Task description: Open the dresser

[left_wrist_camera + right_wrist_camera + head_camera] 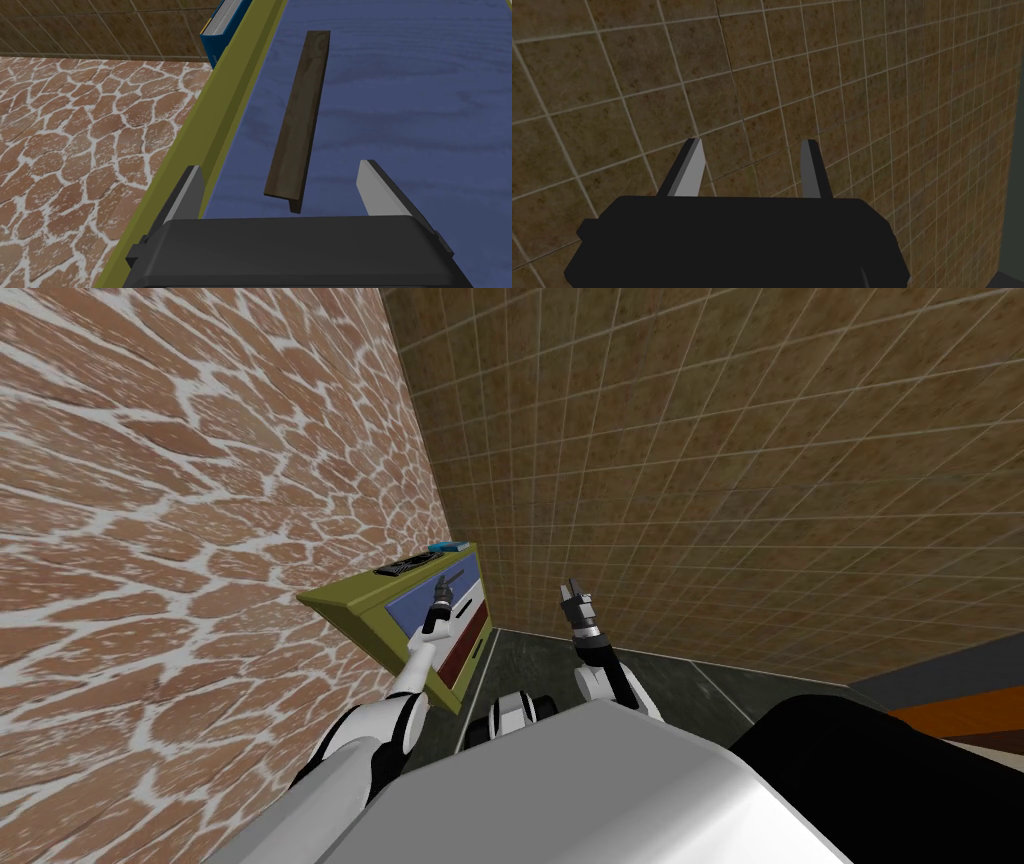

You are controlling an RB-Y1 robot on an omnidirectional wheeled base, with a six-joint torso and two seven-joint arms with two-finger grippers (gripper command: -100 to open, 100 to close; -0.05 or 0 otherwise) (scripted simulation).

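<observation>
Left wrist view, spread claw (280, 165) flanks handle (300, 115)

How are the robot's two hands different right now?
The left gripper is up at the blue drawer of the dresser; the right gripper faces a brown tiled wall. The left gripper's fingers stand either side of the dark handle's end without pressing it; the right gripper has nothing between its fingers. Both grippers are open.
</observation>
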